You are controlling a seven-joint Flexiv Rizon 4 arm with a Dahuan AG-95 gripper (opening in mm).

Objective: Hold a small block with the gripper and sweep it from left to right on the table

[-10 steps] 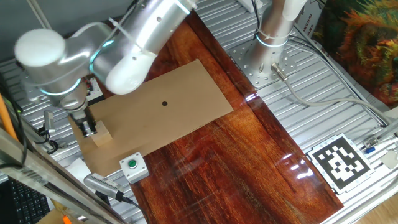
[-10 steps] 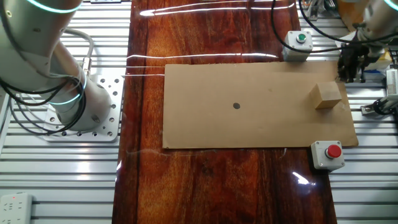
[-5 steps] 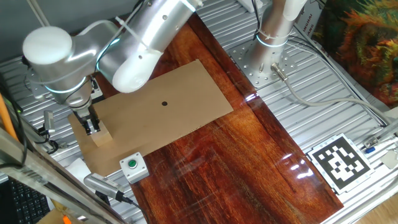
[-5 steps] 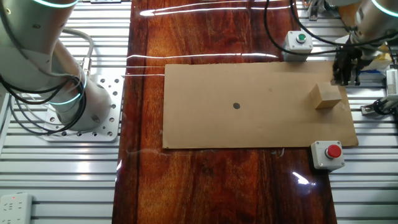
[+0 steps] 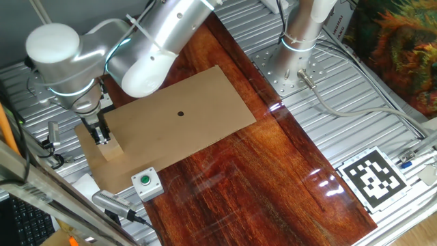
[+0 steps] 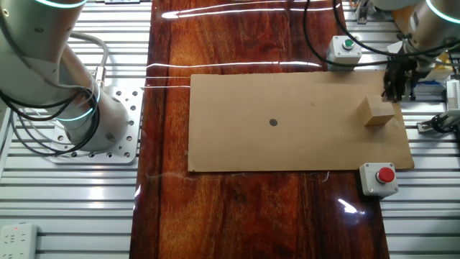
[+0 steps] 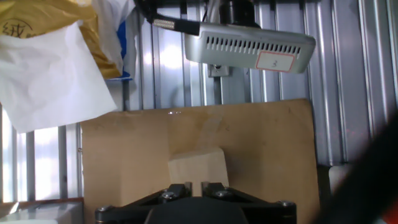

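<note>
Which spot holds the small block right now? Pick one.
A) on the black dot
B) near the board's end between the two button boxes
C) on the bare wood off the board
B: the small block sits near that end of the tan board, far from the black dot.

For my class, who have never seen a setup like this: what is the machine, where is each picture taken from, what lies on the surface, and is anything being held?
The machine is a silver-and-white robot arm ending in a small black gripper with two fingers. Two pictures come from fixed cameras looking at the table from different sides; the third comes from a camera on the hand, looking along the fingers. On the glossy wooden table lies a flat tan board with a black dot. On the board sits a small wooden block. Beside the board are two white boxes, one with a green button, one with a red button. The gripper is right at the block; whether it grips it cannot be told.
</note>
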